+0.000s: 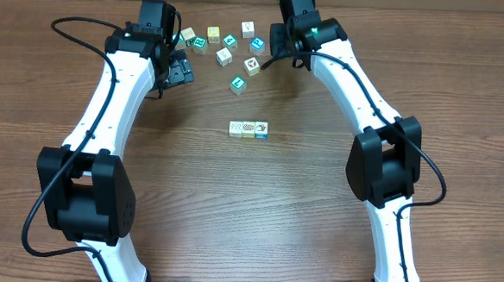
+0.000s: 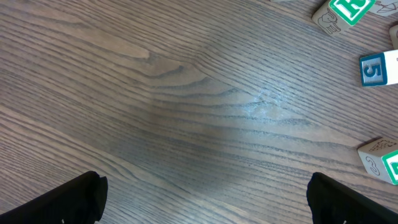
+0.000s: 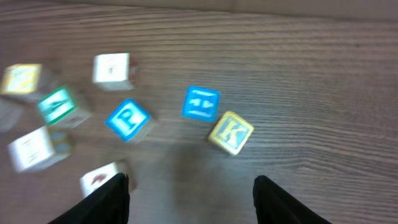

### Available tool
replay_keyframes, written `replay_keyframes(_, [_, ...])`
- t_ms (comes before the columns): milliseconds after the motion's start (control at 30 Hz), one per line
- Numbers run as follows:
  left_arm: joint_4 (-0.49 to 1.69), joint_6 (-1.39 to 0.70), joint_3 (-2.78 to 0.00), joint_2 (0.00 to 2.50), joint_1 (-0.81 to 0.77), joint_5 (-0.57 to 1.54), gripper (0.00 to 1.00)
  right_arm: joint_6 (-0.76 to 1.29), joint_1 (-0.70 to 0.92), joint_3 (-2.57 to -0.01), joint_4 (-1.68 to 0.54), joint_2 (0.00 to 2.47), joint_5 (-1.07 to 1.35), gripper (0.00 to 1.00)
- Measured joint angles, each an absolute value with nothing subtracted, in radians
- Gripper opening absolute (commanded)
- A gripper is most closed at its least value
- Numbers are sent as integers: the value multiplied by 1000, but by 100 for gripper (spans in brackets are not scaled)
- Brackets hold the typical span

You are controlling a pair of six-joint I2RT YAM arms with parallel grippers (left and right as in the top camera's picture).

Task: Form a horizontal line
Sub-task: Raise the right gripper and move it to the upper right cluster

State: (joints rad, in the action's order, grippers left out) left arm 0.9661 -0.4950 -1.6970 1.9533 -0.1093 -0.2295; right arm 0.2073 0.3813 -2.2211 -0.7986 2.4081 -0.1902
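Observation:
A short horizontal line (image 1: pixel 248 129) of three picture cubes lies side by side at the table's middle. My right gripper (image 1: pixel 277 44) hovers at the far side over the loose cubes and is open (image 3: pixel 193 200), with only bare wood between its fingers. A white cube with a red picture (image 3: pixel 99 179) sits just outside its left finger. Ahead of it lie a yellow K cube (image 3: pixel 231 132) and two blue ones (image 3: pixel 201 103), (image 3: pixel 127 119). My left gripper (image 1: pixel 180 69) is wide open (image 2: pixel 205 206) over bare table, holding nothing.
Several loose cubes (image 1: pixel 225 45) are scattered along the far side between the two grippers, one teal cube (image 1: pixel 238 84) nearest the row. The left wrist view shows a blue 5 cube (image 2: pixel 377 68) and a green one (image 2: pixel 346 10) at its right edge.

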Motion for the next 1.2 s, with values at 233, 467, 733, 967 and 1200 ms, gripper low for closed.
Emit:
replay_keyframes(233, [966, -495, -1697, 1953, -110, -229, 100, 266, 349, -2221, -727, 2468, -218, 64])
replay_keyframes(467, [966, -495, -1697, 1953, -109, -229, 100, 315, 346, -2221, -678, 2548, -222, 63])
replay_keyframes(733, [966, -495, -1697, 1953, -109, -229, 100, 360, 347, -2217, -674, 2580, -228, 52])
replay_keyframes(967, [966, -495, -1697, 1953, -109, -229, 100, 367, 343, -2217, -710, 2580, -282, 52])
replay_keyframes(1200, [966, -495, -1697, 1953, -109, -229, 100, 394, 309, -2217, -741, 2580, -296, 52])
